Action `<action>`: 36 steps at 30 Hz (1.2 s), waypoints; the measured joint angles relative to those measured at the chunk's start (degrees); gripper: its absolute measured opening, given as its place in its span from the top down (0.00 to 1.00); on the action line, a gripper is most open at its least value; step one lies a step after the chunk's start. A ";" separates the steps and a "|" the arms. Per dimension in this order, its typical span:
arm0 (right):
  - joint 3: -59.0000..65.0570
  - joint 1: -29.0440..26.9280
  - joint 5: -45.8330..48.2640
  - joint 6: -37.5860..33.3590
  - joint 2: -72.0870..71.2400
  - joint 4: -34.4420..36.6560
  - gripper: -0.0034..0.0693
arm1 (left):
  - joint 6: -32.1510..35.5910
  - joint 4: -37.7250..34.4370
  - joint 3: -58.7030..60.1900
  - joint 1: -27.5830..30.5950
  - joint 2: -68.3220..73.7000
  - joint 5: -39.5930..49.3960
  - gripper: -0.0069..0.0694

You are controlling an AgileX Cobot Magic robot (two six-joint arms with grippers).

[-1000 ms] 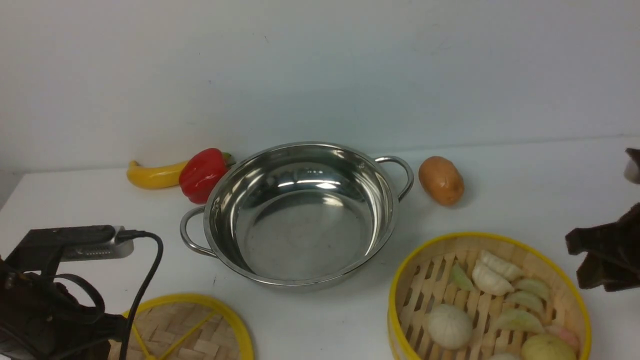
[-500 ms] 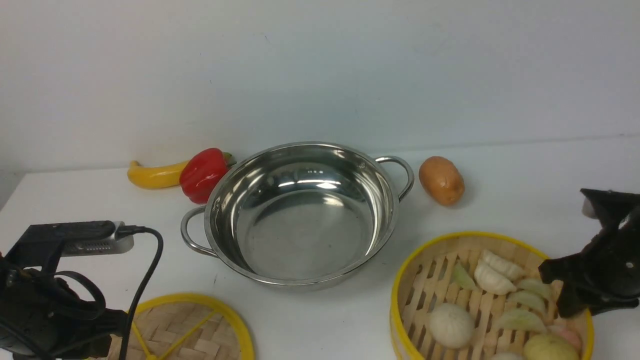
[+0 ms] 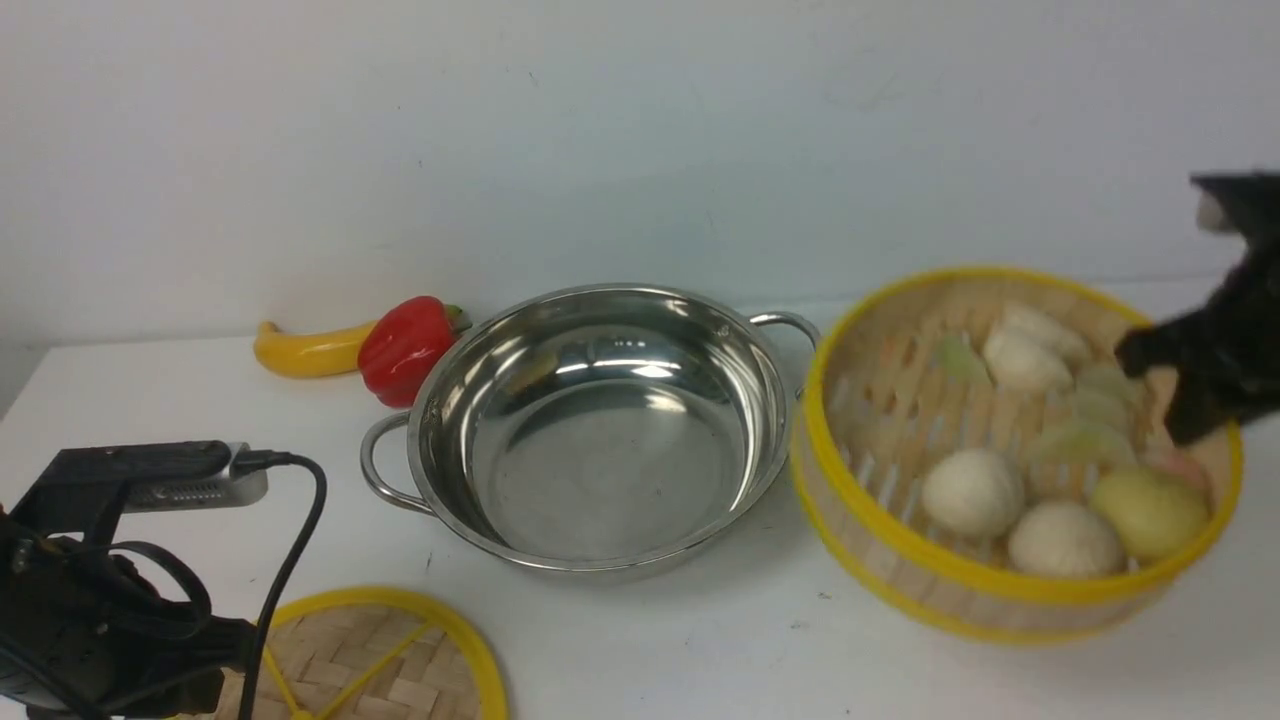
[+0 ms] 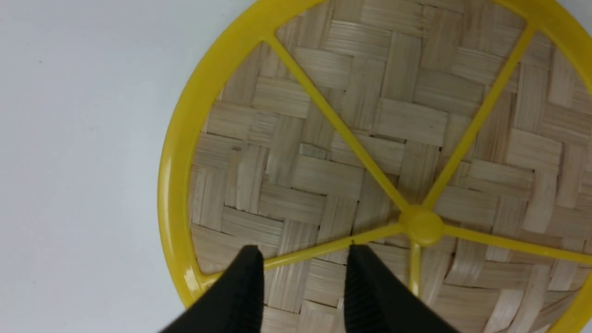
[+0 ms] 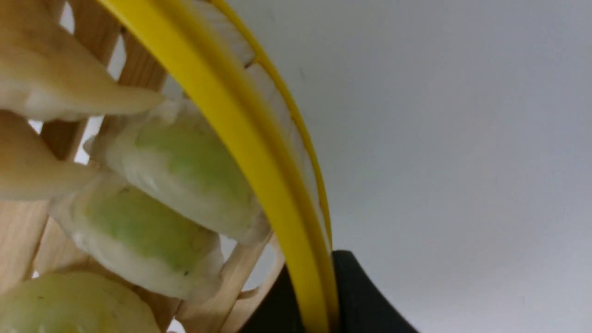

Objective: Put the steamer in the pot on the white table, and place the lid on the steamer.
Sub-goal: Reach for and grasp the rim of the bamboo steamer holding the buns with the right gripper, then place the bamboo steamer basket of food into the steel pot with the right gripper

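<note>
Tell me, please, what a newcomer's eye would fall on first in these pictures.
Probably the shiny steel pot, wide and empty in the middle of the front view. Right of it, the yellow-rimmed steamer, full of dumplings and buns, hangs from the right claw. The red pepper glows behind the pot's left side.

The left arm [image 3: 120, 590] is showing a matte black body, a dark bar-shaped camera mount [image 3: 140, 465] carrying a silver, perforated housing [image 3: 195, 493], and a thick black cable [image 3: 285, 570] looping from it. The right arm [image 3: 1245, 310] is showing black, angular parts with a greyish piece near its top.
</note>
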 joint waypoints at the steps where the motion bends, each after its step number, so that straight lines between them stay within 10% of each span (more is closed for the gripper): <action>1: -2.66 1.20 0.00 0.12 0.39 -0.06 0.89 | 0.00 0.00 0.00 0.00 0.00 0.00 0.59; 14: -48.93 21.33 1.01 5.33 31.25 -1.26 0.89 | 0.00 0.64 0.00 0.00 0.00 0.00 0.59; 36: -56.38 22.22 1.44 5.90 48.02 -1.63 0.89 | 0.00 0.45 0.00 0.00 0.00 -0.98 0.59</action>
